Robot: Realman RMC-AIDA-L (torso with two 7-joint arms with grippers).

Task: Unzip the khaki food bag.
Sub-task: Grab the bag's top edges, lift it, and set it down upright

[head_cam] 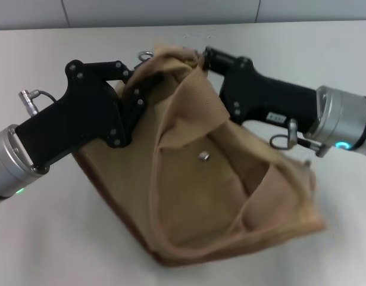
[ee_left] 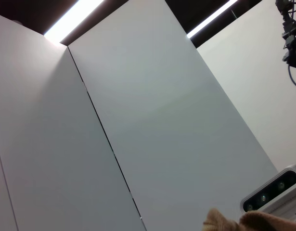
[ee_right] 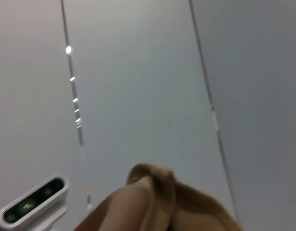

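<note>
The khaki food bag (head_cam: 218,196) hung above the white table (head_cam: 46,238) in front of me, held up by my left gripper and tilted so its boxy tan body leaned at an angle. Its top edge was bunched and lifted toward the far side of the table. A small metal snap (head_cam: 203,156) showed near the middle of the front panel, and brown trim ran along the bottom edge nearest me. The fabric folded over itself across the top, so nothing inside the bag could be seen.

My left gripper (head_cam: 137,95) reached in from the left, and its black fingers were buried in the cloth at the bag's upper left, apparently clamped on a fold of it. A metal ring (head_cam: 145,56) poked out just above that spot. My right gripper (head_cam: 202,58) came in from the right and met the raised peak of the bag; I could not tell how its fingers stood, because the cloth hid them.

From my left wrist, a scrap of tan fabric (ee_left: 234,222) showed at the edge against pale wall panels. From my right wrist, a rounded fold of the same fabric (ee_right: 157,202) rose in front of the wall.
</note>
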